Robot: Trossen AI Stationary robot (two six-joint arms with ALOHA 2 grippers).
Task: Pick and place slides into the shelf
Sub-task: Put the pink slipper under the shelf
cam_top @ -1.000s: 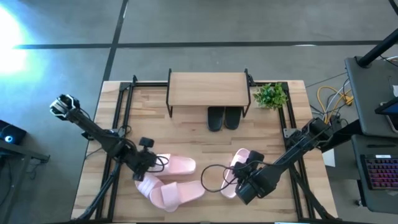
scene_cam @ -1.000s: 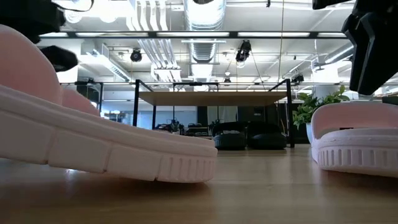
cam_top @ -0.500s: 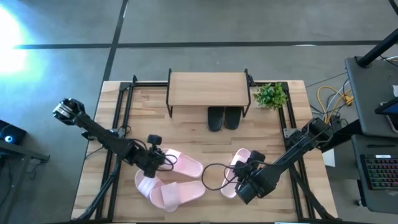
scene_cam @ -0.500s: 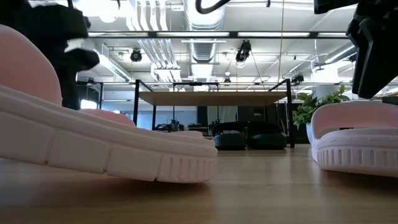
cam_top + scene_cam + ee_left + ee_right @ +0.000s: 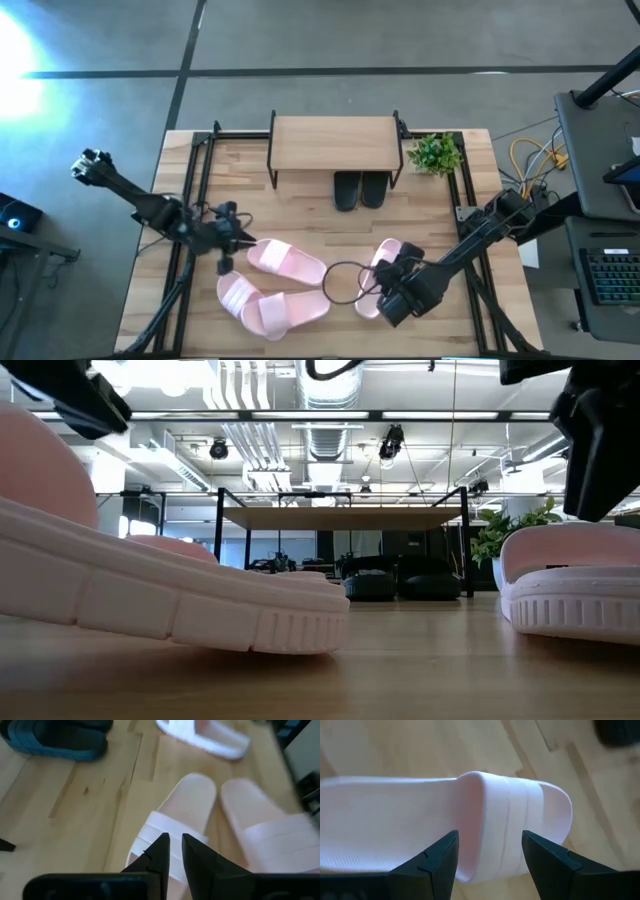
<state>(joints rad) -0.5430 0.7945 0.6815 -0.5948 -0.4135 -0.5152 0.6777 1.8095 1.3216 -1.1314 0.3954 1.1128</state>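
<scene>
The left gripper [image 5: 240,243] hangs nearly closed and empty, at nine o'clock of a pink slide [image 5: 287,262]. The right gripper [image 5: 490,851] gapes wide over another pink slide [image 5: 470,810].

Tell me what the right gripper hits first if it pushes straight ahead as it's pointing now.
Most likely the strap of the pale pink slide directly ahead of the right gripper; its open fingers frame that strap. How far off it is, I can't tell.

Open-plan lab or office, exposed ceiling ducts [image 5: 330,385], strip lights, polished concrete floor [image 5: 330,50], keyboard [image 5: 612,277] beside desk [image 5: 300,210]
</scene>
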